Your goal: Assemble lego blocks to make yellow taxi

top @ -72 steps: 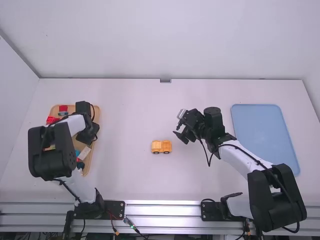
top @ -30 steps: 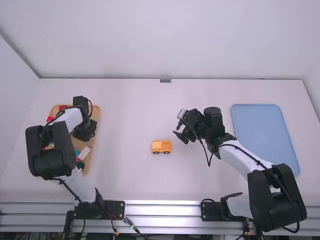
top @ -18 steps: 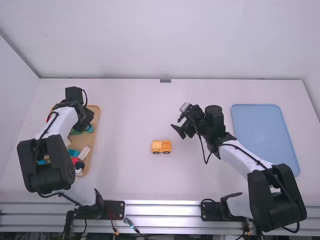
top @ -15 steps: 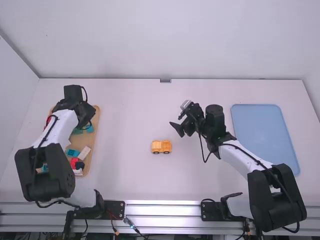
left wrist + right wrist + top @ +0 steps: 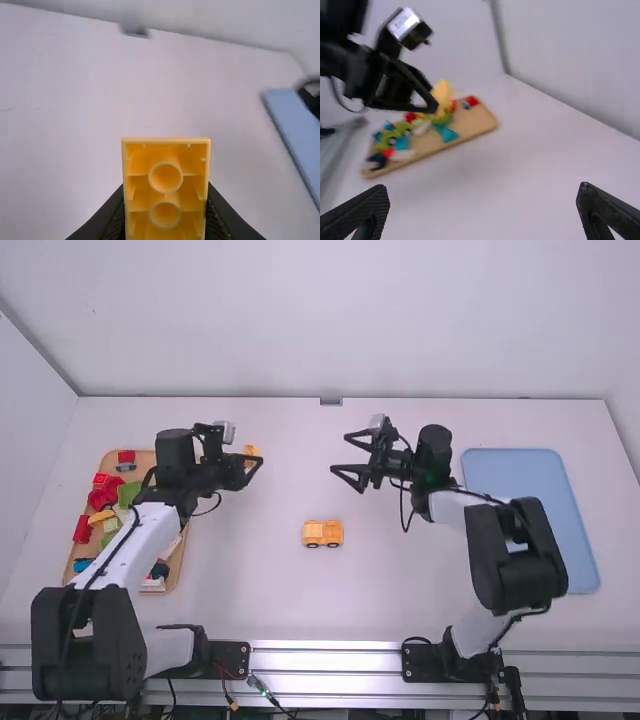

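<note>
Just right of the wooden tray, my left gripper [image 5: 256, 462] is raised in the high view, shut on a yellow block [image 5: 252, 452]. Seen from the left wrist, the yellow block [image 5: 166, 186] shows its hollow underside with two round tubes, and the left gripper [image 5: 166, 220] pinches it from both sides. The orange-yellow wheeled piece [image 5: 323, 533] stands upright at the table's middle. Up and to the right of it, my right gripper [image 5: 340, 455] is open above the table, pointing left. In the right wrist view the right gripper [image 5: 482, 202] has nothing between its widely parted fingers.
The wooden tray [image 5: 176, 562] at the left holds several red, green, blue, white and yellow blocks. A light blue tray [image 5: 530, 500] lies at the right. Walls stand along the table's back and left.
The left arm has swung from over the tray to its right side, with a yellow block now visible in its gripper. The right gripper has moved slightly left and up the picture.
</note>
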Action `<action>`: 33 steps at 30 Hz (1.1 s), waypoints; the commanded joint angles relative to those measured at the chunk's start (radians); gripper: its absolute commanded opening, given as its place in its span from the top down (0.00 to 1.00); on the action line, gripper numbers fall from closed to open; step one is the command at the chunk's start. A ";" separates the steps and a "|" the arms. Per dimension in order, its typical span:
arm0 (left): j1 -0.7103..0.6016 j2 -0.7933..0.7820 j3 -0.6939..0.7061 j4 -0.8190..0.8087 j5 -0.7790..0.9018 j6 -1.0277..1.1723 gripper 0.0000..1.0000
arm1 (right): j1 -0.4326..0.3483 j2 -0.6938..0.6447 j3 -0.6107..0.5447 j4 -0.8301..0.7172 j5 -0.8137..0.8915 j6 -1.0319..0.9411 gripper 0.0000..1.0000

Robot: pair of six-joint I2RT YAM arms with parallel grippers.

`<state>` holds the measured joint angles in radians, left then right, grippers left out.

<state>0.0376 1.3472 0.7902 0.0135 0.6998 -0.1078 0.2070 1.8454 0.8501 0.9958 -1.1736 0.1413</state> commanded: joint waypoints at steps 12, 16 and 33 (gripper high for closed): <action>-0.131 -0.004 -0.032 0.035 0.276 0.389 0.84 | 0.107 0.198 0.238 0.206 -0.382 0.402 0.01; -0.123 0.039 -0.033 0.054 0.381 0.502 0.85 | 0.102 0.198 0.245 0.206 -0.382 0.424 0.00; -0.116 0.229 -0.031 0.425 0.524 0.264 0.86 | 0.115 0.197 0.243 0.193 -0.344 0.369 0.14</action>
<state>-0.0887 1.5768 0.7689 0.4263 1.1698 0.2008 0.3199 2.0331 1.0695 1.1900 -1.5227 0.5385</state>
